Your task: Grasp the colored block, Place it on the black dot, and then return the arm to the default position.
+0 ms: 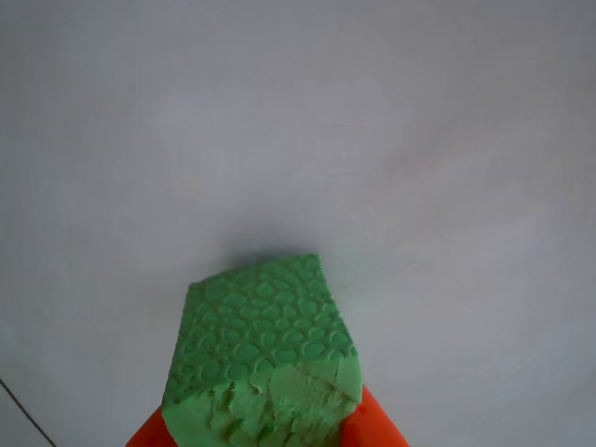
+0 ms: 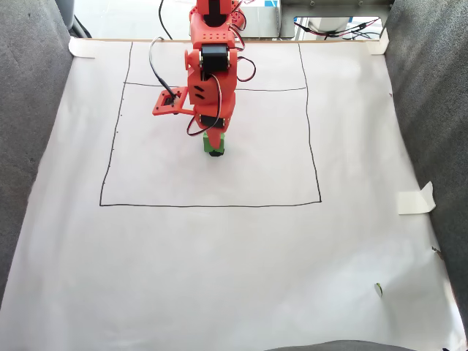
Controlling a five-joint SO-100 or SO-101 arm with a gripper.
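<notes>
Green foam block (image 1: 261, 345), pebbled on top, torn rough below; smooth orange plastic claw (image 1: 265, 436); matt white paper (image 2: 219, 263)

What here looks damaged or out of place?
The green block, held in the orange claw, has one rough, torn-looking face nearest the camera in the other view, unlike its pebbled top. In the fixed view, a piece of tape at the paper's right edge is curling up.

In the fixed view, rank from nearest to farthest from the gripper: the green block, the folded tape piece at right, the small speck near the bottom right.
1. green block, in the gripper
2. folded tape piece, right edge
3. small speck, bottom right
</notes>
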